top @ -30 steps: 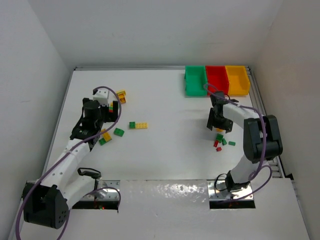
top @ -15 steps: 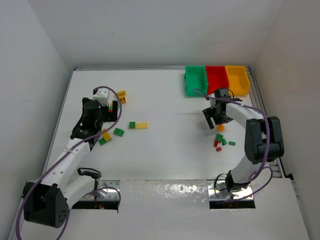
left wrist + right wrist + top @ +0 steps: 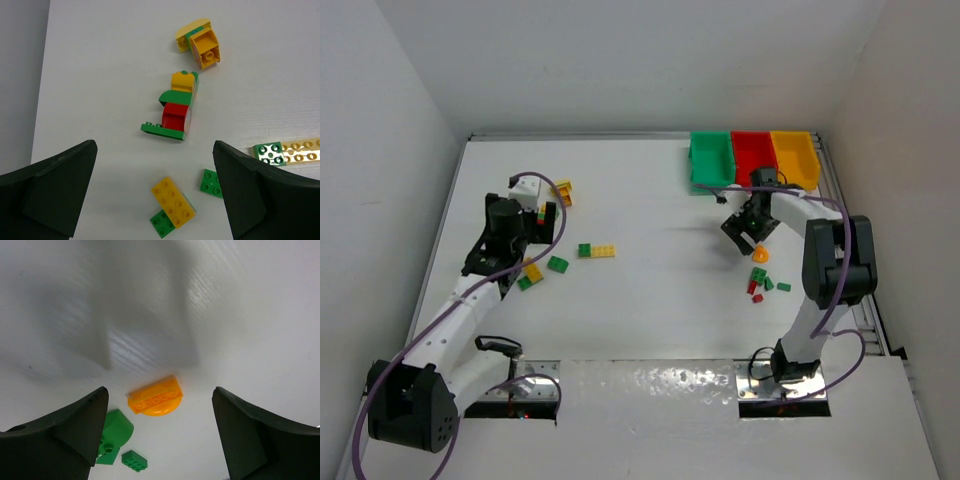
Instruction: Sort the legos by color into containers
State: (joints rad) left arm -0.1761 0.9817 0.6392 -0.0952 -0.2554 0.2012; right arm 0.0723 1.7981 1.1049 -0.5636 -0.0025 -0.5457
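Right gripper (image 3: 160,390): jaws wide apart, holding nothing. In the right wrist view an orange half-round lego (image 3: 156,398) lies flat on the table (image 3: 240,315), centred between the two fingers (image 3: 55,440) and touching neither. Just beside it, toward the left finger, is a green rounded lego (image 3: 115,432), with a small green brick (image 3: 134,460) next to that. From the top view this gripper is on the near side of the bins. The orange piece is just on its near side, and a small cluster of red and green legos (image 3: 759,282) lies a little nearer still. Green bin (image 3: 708,162), red bin (image 3: 751,158) and yellow-orange bin (image 3: 794,160) stand touching in a row at the far right of the table. I cannot tell what is in them.

Left gripper (image 3: 154,150): jaws also wide apart, nothing held. In the left wrist view a stacked piece (image 3: 176,107) of yellow, green and red legos lies on its side between the fingers, apart from both. Beyond it is a yellow-orange lego (image 3: 200,42) tipped on its side. Nearer the wrist, a yellow brick (image 3: 173,201) sits on a green brick (image 3: 161,223), with a green square brick (image 3: 212,182) just beside them. Off the right finger, a green 2x2 (image 3: 270,153) joins a long yellow plate (image 3: 302,150). All of this group is on the left half of the table, well apart from the bins.
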